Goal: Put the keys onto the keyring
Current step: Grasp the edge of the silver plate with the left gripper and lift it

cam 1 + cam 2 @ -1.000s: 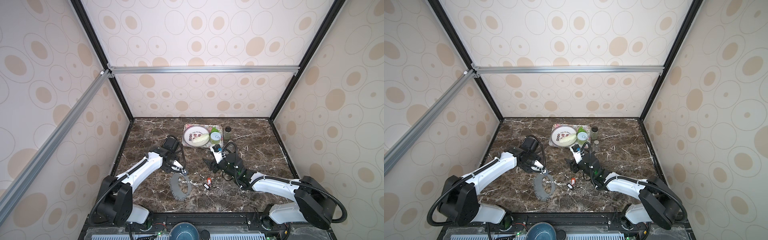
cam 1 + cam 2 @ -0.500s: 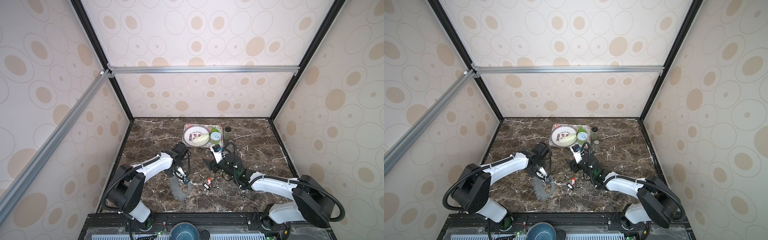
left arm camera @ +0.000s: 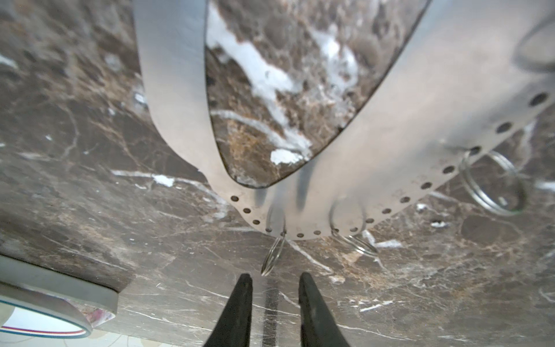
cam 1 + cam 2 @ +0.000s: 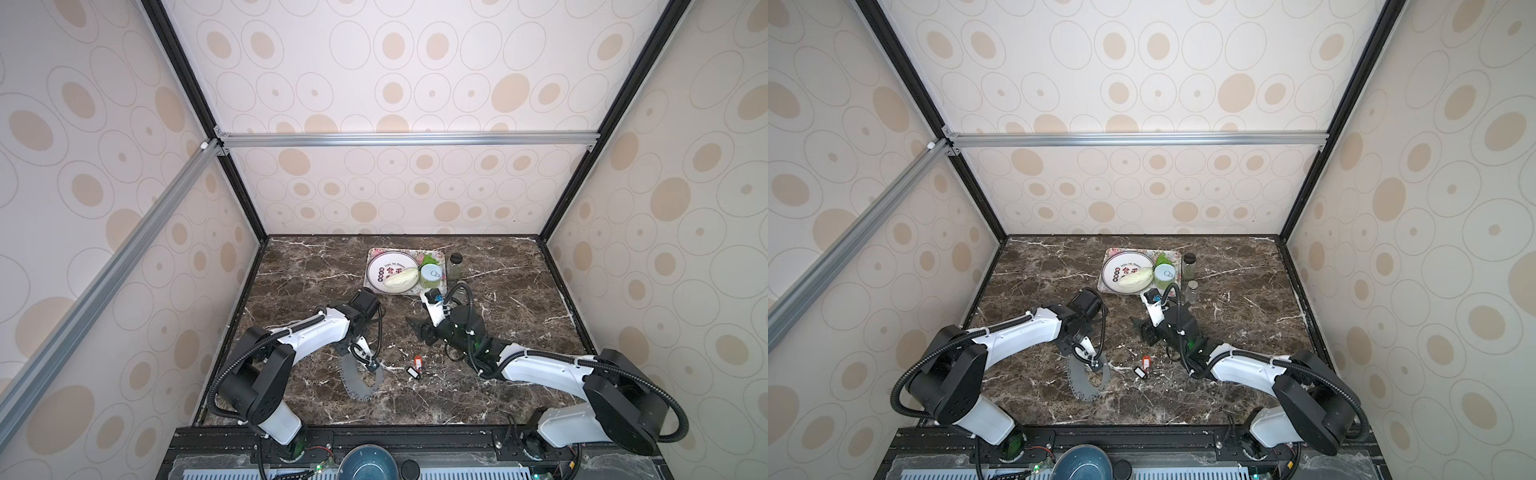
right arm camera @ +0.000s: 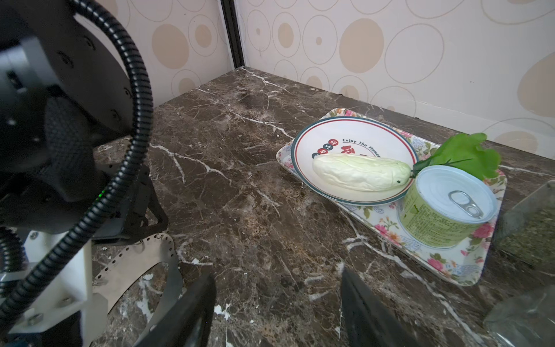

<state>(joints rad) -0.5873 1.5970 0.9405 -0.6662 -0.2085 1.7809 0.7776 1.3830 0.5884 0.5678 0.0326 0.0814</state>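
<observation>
Both top views: the keyring [image 4: 348, 379] lies flat on the marble table [image 4: 457, 395], near middle, with the left gripper [image 4: 371, 365] at its far rim, the red-tagged key [image 4: 418, 361] and black-tagged key [image 4: 412, 372] loose just right of it, and the right gripper [image 4: 417, 330] farther back. Left wrist view: the jaws are narrowly apart and empty, with a small wire ring [image 3: 271, 255] on the keyring's rim just ahead. Right wrist view: the jaws are wide apart and empty over bare marble.
</observation>
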